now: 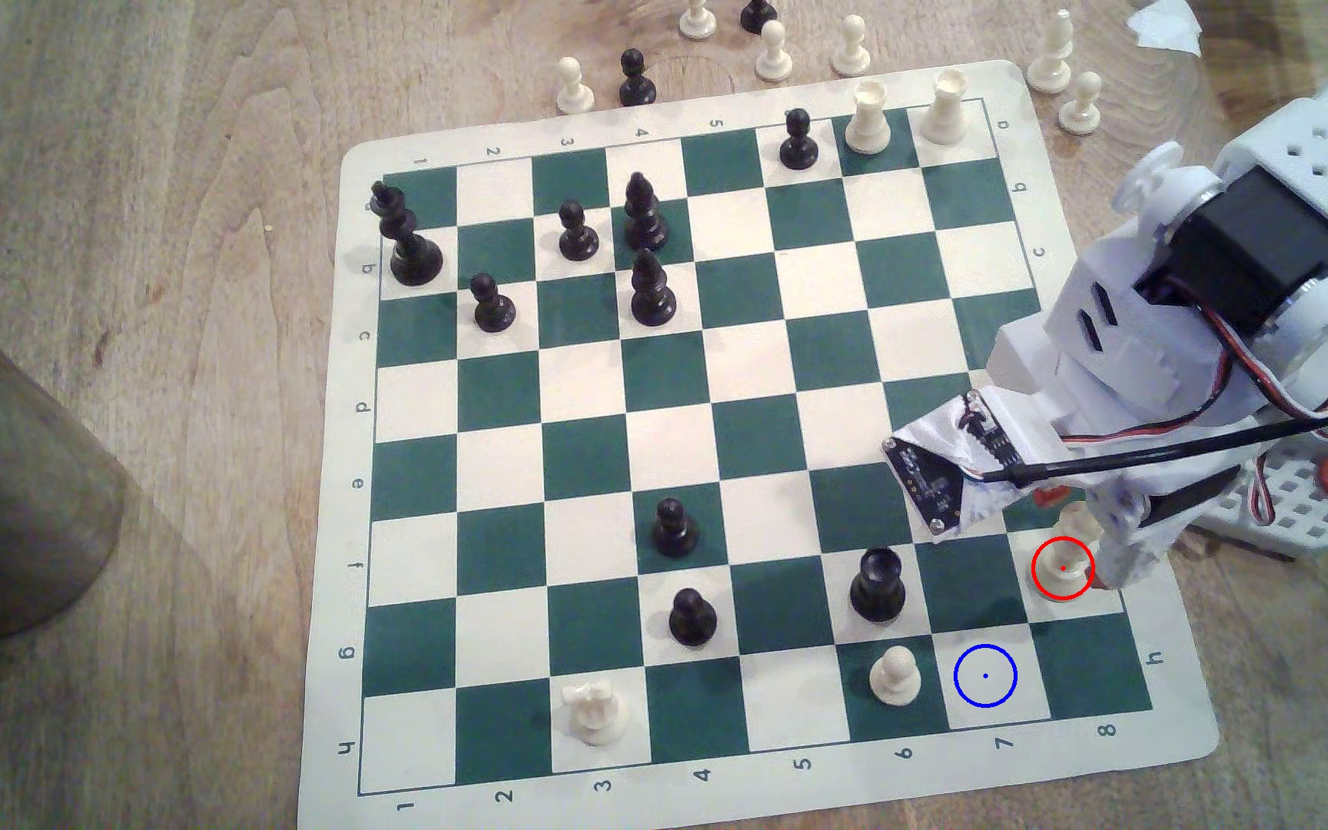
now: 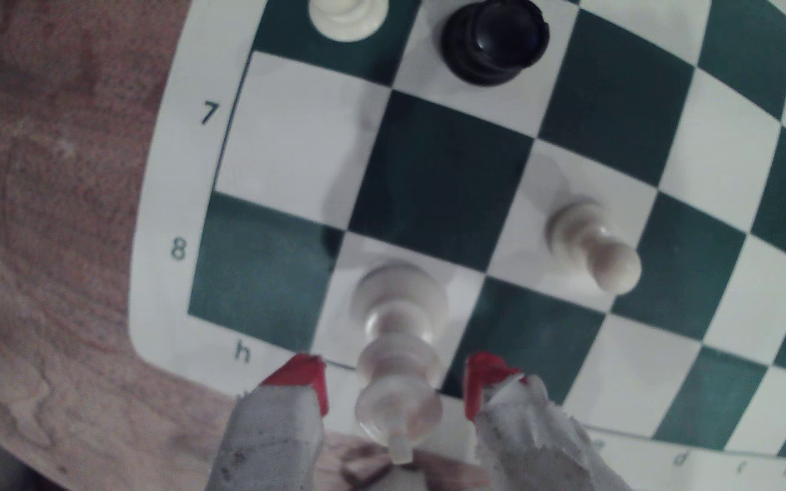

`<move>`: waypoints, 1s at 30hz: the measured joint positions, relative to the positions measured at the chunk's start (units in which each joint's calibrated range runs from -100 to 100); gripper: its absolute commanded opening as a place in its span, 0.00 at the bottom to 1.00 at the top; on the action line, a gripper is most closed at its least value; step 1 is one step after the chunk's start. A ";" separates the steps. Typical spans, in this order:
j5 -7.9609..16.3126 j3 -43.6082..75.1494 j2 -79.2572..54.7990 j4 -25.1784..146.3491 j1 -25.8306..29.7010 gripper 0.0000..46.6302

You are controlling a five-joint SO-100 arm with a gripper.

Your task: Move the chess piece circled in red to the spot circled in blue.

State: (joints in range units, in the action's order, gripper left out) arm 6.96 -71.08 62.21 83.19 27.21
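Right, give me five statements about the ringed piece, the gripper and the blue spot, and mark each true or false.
1. The gripper is clamped shut on the cream piece. False: its red-tipped fingers stand apart on either side of it.
2. The red-ringed piece stands upright on a cream square. True.
3. The blue-ringed square has a pawn on it. False: it is bare; the cream pawn stands on the green square beside it.
4. A black piece stands on the board near the blue ring. True.
5. All cream pieces are on the board. False: several stand on the wooden table.
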 measured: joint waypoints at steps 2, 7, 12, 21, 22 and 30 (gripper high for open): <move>0.00 0.00 0.00 0.00 0.00 0.25; 0.00 0.00 0.08 0.40 0.00 0.20; 0.00 0.00 0.67 1.12 0.29 0.03; -0.29 0.00 0.42 1.27 0.96 0.01; -0.29 0.00 0.42 1.59 0.96 0.01; 0.63 8.68 0.25 5.50 2.29 0.01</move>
State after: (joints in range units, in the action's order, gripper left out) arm 7.59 -62.40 62.46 88.69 29.50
